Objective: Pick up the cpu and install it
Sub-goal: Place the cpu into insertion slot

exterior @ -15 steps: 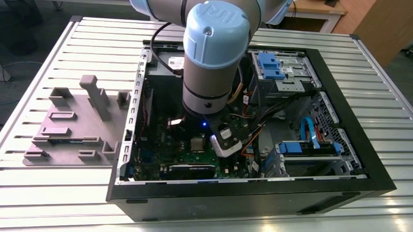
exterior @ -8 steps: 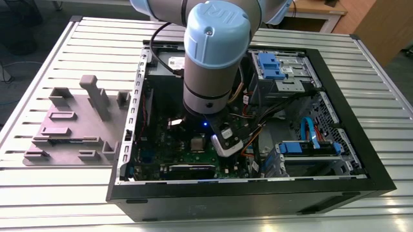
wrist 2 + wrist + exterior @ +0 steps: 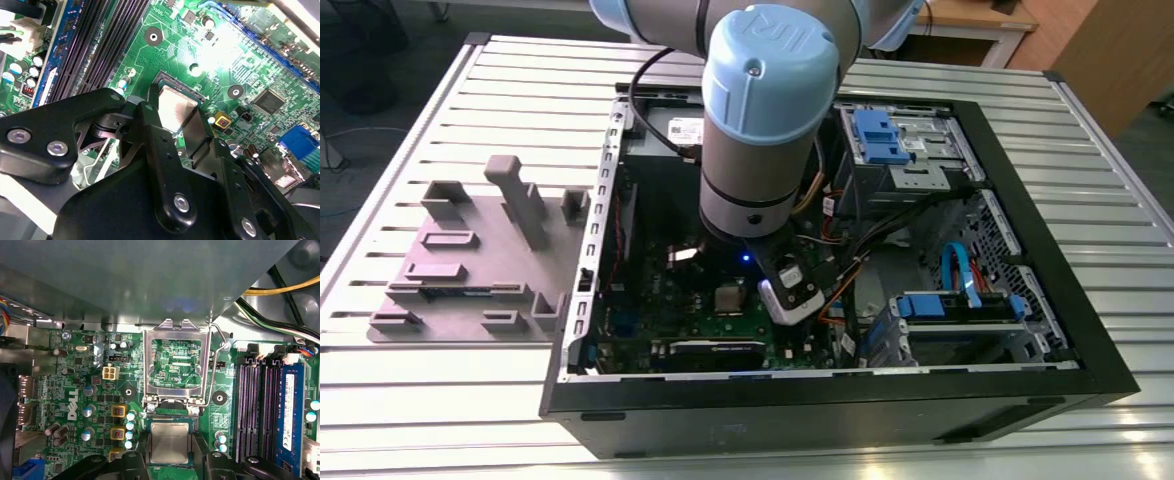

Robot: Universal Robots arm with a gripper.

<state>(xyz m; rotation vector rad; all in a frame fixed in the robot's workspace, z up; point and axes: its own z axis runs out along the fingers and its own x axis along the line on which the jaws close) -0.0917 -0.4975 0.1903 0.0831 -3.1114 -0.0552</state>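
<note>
The cpu (image 3: pixel 170 441) is a small silvery square, also seen in the second wrist view as the cpu (image 3: pixel 175 106). It sits low over the socket on the green motherboard (image 3: pixel 90 390). My gripper (image 3: pixel 170 452) has its black fingers (image 3: pixel 150 130) pressed against two opposite edges of the chip, shut on it. The hinged metal socket frame (image 3: pixel 175 335) stands swung open just beyond the chip. In the exterior view my gripper (image 3: pixel 767 300) reaches down inside the open computer case (image 3: pixel 1067 330).
Dark memory slots (image 3: pixel 260 410) and a blue memory stick (image 3: pixel 290 410) run beside the socket. Yellow and black cables (image 3: pixel 280 290) hang near the case wall. A grey parts fixture (image 3: pixel 454 260) lies on the slatted table at the exterior view's left.
</note>
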